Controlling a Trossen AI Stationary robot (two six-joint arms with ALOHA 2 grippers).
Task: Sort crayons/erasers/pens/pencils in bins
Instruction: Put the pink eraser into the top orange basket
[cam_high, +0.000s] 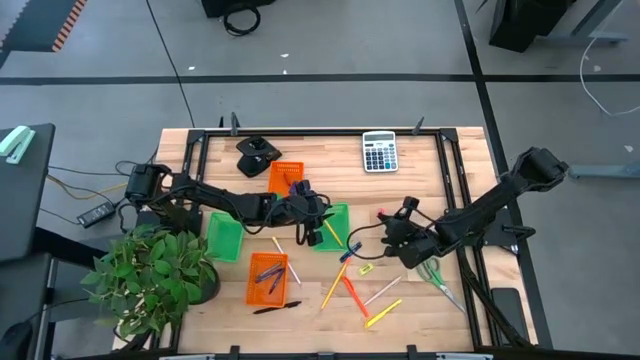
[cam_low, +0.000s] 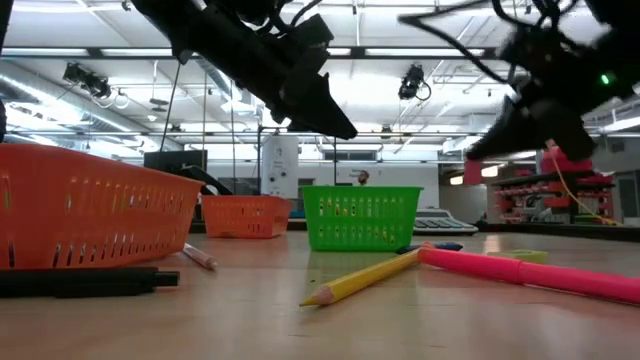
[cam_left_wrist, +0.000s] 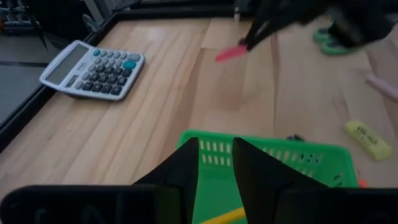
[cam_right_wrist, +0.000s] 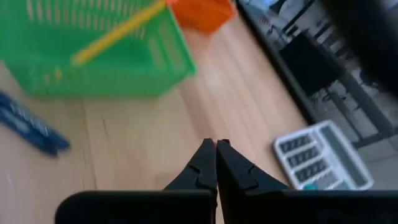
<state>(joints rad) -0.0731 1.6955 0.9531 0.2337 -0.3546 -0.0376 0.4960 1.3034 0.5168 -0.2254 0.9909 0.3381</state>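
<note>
**Left hand over the green bin, right hand holding a red crayon**

The left hand hangs above the green bin near the middle of the surface. Its fingers stand a little apart in the left wrist view, with nothing between them, and a yellow pencil lies slanted in the bin just beneath. The same pencil shows resting across the bin's rim in the right wrist view.

The right hand is just right of that bin, raised off the surface. In the right wrist view its fingers are pressed together. The left wrist view shows a small red crayon at their tips, held in the air.

A second green bin sits to the left, an orange bin lies behind the left hand, and another orange bin at the front holds dark pens. One black pen lies on the surface just in front of it.

To the right of the front orange bin lie loose sticks: an orange pencil, a red crayon, a pale pencil, a yellow one. A blue pen and a yellow eraser lie near the right hand.

The calculator sits at the back edge, the scissors at the right, a plant at the front left corner.
</note>
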